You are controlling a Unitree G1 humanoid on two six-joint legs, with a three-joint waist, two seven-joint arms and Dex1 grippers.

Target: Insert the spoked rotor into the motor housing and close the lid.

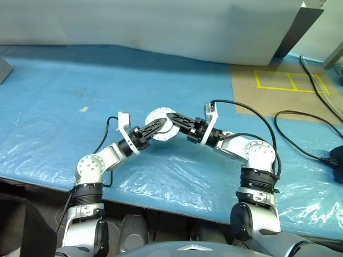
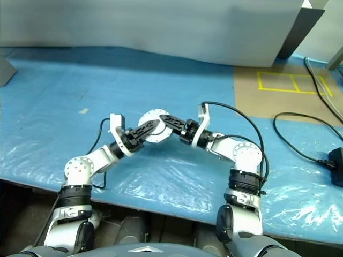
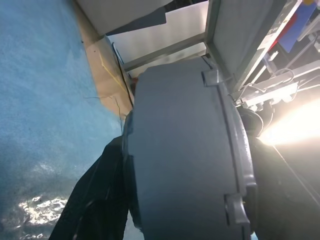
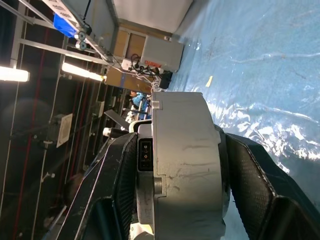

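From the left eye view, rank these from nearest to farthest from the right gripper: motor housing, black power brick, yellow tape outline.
1. Motor housing: between the fingers of the right gripper, above the blue sheet.
2. Yellow tape outline: on the brown board, farther back, to the robot's right.
3. Black power brick: at the right edge of the view.

Both grippers (image 1: pixel 151 128) (image 1: pixel 179 121) raised, converging inward
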